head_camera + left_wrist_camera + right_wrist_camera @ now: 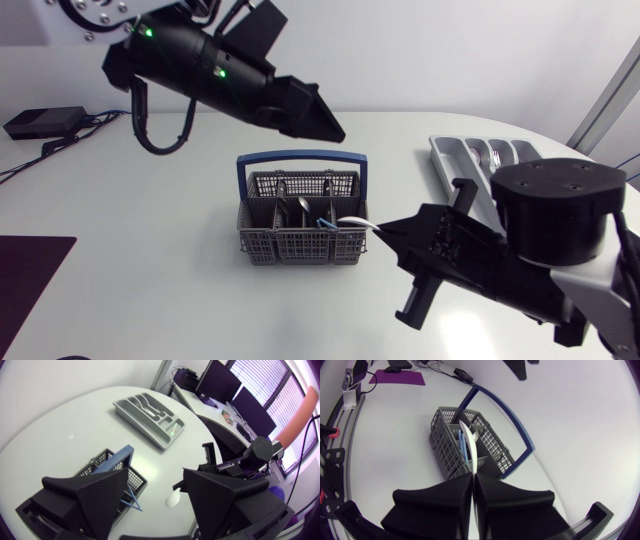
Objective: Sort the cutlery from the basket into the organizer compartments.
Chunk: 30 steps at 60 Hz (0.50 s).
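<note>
The left pincer (156, 474) hung above the white table (150, 200), its two fingers spread wide with nothing between them. Below it and a little ahead stood the grey basket (300, 242), upright, its blue handle (300, 157) arched over the top. Inside the basket, a dark spoon (290, 208) and a blue-handled piece (325, 217) stood in separate compartments. The right pincer (383, 230) was just beside the basket's far end from the left pincer, with its fingers pressed together on a white utensil (353, 222). They pinched one end of it from two sides. The utensil ran straight out ahead of the right pincer's tips, and its free end was over the nearest compartment of the basket; whether it touched the basket could not be told. The grey organizer (445, 168) lay flat on the table behind the right pincer, apart from it and from the basket, with some metal cutlery (490, 155) already in its compartments.
</note>
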{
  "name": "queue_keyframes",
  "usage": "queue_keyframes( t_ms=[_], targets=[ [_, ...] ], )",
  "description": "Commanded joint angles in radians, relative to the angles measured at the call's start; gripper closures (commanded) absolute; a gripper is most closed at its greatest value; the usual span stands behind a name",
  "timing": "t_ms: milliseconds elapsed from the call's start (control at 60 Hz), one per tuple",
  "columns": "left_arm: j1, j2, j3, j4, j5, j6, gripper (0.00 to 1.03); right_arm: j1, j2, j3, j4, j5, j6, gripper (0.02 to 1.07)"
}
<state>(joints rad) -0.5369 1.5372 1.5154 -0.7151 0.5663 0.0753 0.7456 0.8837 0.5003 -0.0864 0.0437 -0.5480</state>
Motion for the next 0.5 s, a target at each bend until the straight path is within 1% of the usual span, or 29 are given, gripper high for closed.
queue_keyframes(
  t_ms=[0, 83, 200, 317, 383, 483],
  targets=[
    [0.014, -0.035, 0.025, 0.019, -0.031, 0.018, 0.14, -0.052, -0.054, -0.028, -0.049, -0.033, -0.023, 1.02],
    [0.015, -0.065, 0.0, 0.034, -0.085, 0.087, 0.14, -0.157, -0.107, -0.028, -0.108, -0.114, -0.044, 1.02],
    [0.026, -0.114, -0.064, 0.065, -0.131, 0.178, 0.14, -0.374, -0.152, -0.028, -0.19, -0.28, -0.121, 1.02],
    [0.018, -0.161, -0.161, 0.118, -0.171, 0.261, 0.14, -0.614, -0.146, -0.02, -0.26, -0.461, -0.23, 1.02],
    [-0.008, -0.184, -0.219, 0.14, -0.22, 0.307, 0.14, -0.718, -0.123, -0.016, -0.296, -0.53, -0.297, 1.02],
    [-0.029, -0.213, -0.291, 0.178, -0.261, 0.354, 0.14, -0.838, -0.072, -0.017, -0.306, -0.591, -0.383, 1.02]
  ],
)
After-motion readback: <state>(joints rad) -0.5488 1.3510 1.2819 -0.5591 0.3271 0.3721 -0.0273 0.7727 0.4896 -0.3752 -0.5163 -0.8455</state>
